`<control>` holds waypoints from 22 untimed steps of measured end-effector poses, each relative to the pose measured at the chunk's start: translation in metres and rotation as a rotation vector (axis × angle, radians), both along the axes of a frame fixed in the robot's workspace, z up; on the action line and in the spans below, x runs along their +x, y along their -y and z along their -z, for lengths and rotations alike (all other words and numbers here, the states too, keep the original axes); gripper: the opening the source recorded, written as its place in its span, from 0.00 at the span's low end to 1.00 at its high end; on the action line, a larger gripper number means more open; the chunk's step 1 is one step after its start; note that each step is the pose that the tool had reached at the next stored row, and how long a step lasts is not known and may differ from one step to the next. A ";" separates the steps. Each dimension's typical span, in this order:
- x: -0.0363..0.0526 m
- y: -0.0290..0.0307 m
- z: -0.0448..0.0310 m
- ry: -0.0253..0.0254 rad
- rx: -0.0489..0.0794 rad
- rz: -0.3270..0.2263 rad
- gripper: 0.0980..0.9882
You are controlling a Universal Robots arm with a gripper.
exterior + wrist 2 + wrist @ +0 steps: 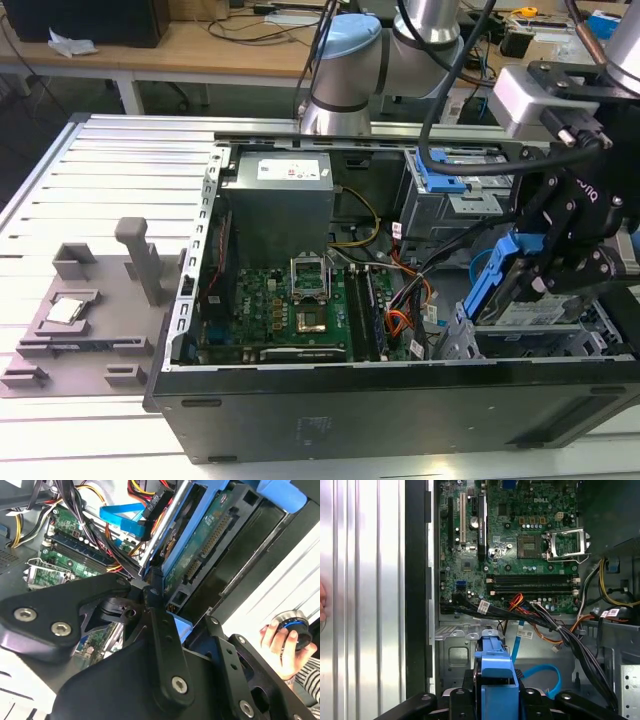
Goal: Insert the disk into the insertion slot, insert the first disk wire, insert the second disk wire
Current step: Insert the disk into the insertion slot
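Over the insertion slot [462, 340]: the disk [492, 282] is being held tilted, at the corner of the open computer case [400, 405] toward the exterior view's right.
Fingers [159, 625]: being clenched on the disk's blue carrier frame, which is sitting between them in the first wrist view; the gripper [548, 280] is being carried just above the bay.
Seating: the lower end is being rested at or just inside the slot and the upper end is being held raised. The disk is not yet flat, and actual contact cannot be told.
Long axis: being run steeply from the raised end down into the bay.
Facing: the circuit-board side is being shown to the second wrist view.
Handling (judgement): rigid, dense for its size, shock-sensitive. The board side and connector pins are being treated as no-touch.
Grip point (judgement): the blue side rails are being favoured. The plastic is stiff and less slippery than bare metal, and a mid-length hold is being judged best against tipping.
Cable bundle [555, 630]: lying beside the bay; nothing is being seen plugged into the disk.
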State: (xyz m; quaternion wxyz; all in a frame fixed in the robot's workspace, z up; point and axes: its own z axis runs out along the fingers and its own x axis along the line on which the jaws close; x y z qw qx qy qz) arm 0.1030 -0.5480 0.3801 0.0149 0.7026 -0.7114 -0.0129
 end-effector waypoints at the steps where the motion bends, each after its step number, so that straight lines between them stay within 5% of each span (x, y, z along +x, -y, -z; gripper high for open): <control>1: 0.0000 0.0000 0.0021 0.0000 0.000 0.000 0.30; 15: 0.0000 0.0000 0.0030 0.0000 0.000 0.000 0.39; 16: 0.0000 0.0000 0.0030 0.0000 0.000 0.000 0.37; 19: 0.0000 0.0000 0.0031 0.0000 0.000 0.000 0.01; 22: 0.0000 0.0000 0.0032 0.0000 0.000 0.000 0.01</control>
